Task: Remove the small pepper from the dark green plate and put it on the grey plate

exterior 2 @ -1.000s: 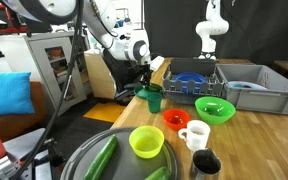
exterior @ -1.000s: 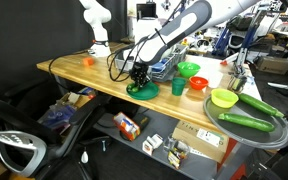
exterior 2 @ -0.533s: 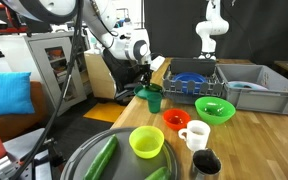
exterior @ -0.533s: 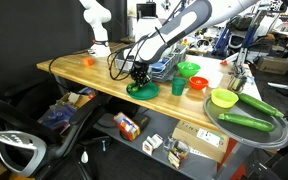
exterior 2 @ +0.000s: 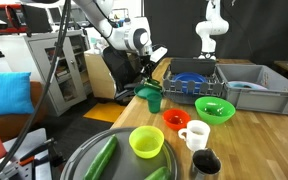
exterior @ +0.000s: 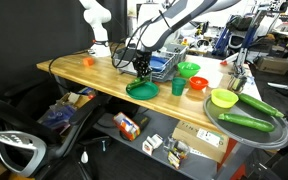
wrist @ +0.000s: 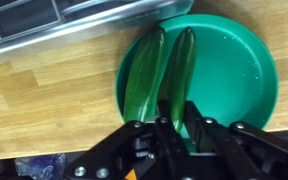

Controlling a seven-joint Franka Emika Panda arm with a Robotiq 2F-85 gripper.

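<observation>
Lab: spare white robot arm [exterior: 96, 22]

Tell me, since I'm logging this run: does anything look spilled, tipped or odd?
Nothing stands out. The dark green plate lies flat on the table, the white mug and yellow-green bowl stand upright, and no spill shows.

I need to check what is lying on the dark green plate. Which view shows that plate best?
The wrist view: the dark green plate fills it from above, with one long green piece on it and another held above it in the gripper. In both exterior views the plate is small and seen at a slant.
</observation>
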